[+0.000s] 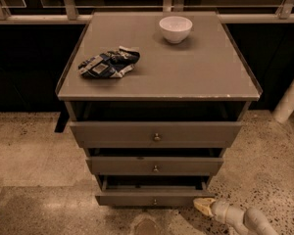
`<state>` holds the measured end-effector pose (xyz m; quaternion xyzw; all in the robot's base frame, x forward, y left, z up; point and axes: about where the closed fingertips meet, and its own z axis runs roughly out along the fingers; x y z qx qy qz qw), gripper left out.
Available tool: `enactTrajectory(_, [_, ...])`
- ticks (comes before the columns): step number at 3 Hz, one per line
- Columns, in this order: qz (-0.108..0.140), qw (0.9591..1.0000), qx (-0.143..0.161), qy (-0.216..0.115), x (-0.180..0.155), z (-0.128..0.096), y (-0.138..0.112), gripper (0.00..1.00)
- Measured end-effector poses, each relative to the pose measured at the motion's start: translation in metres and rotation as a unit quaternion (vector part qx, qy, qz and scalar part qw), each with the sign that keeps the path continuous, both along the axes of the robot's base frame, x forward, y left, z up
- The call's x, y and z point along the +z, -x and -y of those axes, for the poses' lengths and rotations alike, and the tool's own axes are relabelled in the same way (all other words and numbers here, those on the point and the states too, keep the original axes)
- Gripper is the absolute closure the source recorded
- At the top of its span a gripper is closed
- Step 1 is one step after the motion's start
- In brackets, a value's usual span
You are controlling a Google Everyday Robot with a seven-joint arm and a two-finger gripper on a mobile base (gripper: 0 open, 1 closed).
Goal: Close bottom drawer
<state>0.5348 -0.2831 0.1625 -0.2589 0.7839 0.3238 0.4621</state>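
Note:
The bottom drawer (152,198) is the lowest and narrowest of three grey-brown drawers, with a low flat front and a small round knob (155,201). It stands pulled out a little, with a dark gap behind its front. My gripper (202,205) is low at the right, its pale tip touching or almost touching the right end of the drawer front. The white arm (245,220) runs off toward the bottom right corner.
The middle drawer (155,165) and top drawer (156,134) are also partly open. On the cabinet top (186,67) sit a white bowl (175,29) and a crumpled chip bag (109,63). A white post (290,100) stands at right. The floor is speckled terrazzo.

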Motion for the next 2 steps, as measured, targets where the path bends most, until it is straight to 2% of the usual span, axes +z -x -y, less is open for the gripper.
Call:
enactTrajectory(1, [0.000, 1.0000, 0.000, 0.000, 0.000, 0.000, 0.002, 1.00])
enactTrajectory(2, [0.003, 0.9996, -0.020, 0.019, 0.002, 0.001, -0.021, 1.00])
